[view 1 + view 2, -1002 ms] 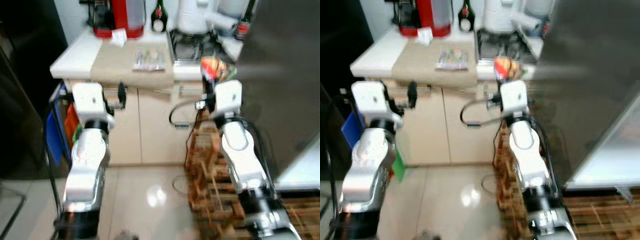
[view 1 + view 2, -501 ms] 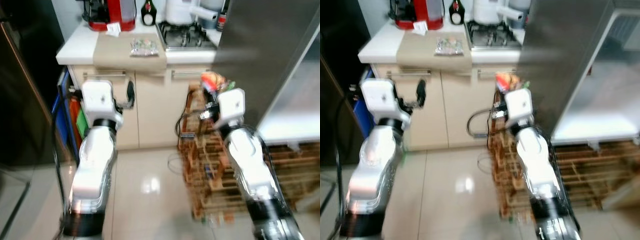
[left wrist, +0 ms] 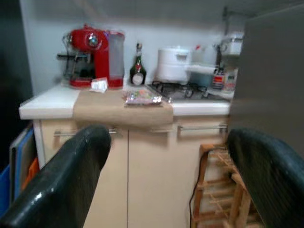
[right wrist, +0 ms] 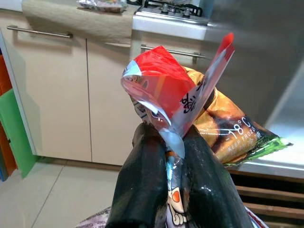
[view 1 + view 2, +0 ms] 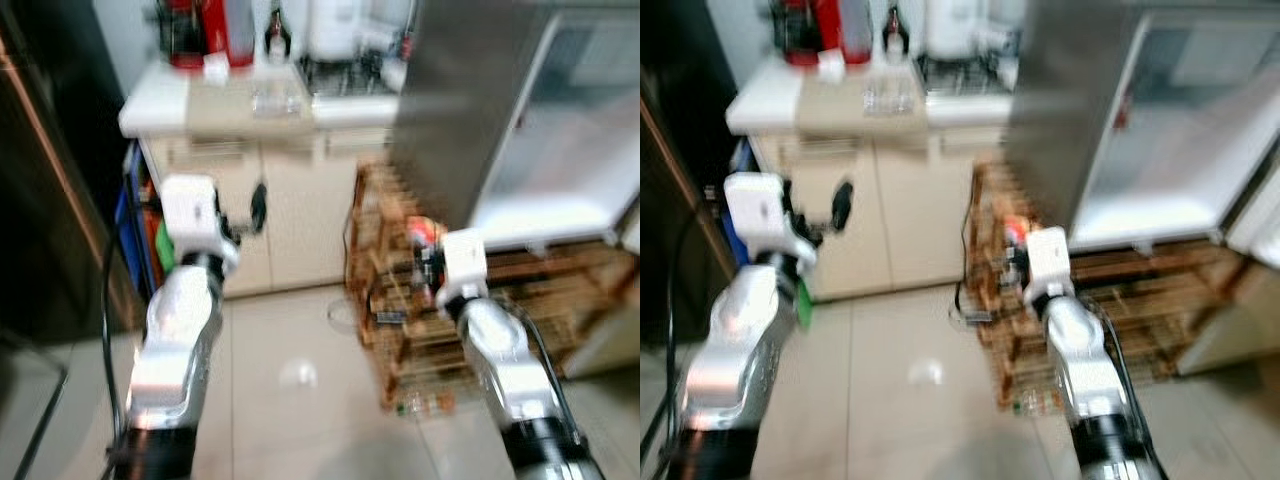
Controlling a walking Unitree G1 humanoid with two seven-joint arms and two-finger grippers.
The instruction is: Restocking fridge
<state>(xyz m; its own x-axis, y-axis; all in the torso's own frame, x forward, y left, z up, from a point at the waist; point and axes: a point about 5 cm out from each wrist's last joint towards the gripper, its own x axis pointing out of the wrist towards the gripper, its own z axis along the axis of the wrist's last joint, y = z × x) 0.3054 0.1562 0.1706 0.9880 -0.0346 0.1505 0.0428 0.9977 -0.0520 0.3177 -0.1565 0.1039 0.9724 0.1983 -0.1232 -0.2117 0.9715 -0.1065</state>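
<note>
Nearest the head camera, both silver arms extend forward over a glossy tiled floor. The right gripper is clamped on a frozen-food packet; its two black fingers pinch the film partway along, so the packet stands up past the fingertips. This grip suits a flat, limp pouch: the film gives the fingers something thin to bite, and the bulk stays clear of the wrist. The packet is glossy printed film, red at the top, orange below, with a green tail and a freezer-temperature marking. In the head views it shows as a red-orange patch just ahead of the right wrist, carried at mid height.

The left gripper holds nothing. Its rounded, smooth black fingers are spread wide apart and it is raised level, presumably kept free for a door or shelf.

Just beyond the right arm stands a slatted wooden rack, rough and open-framed. Behind it, the grey refrigerator door stands swung open, exposing a pale interior. The head views are blurred, so shelf detail cannot be read.

Farthest away, cream cabinets with bar handles carry a white counter holding a red coffee machine, a dark bottle, a white cooker and a gas hob.
</note>
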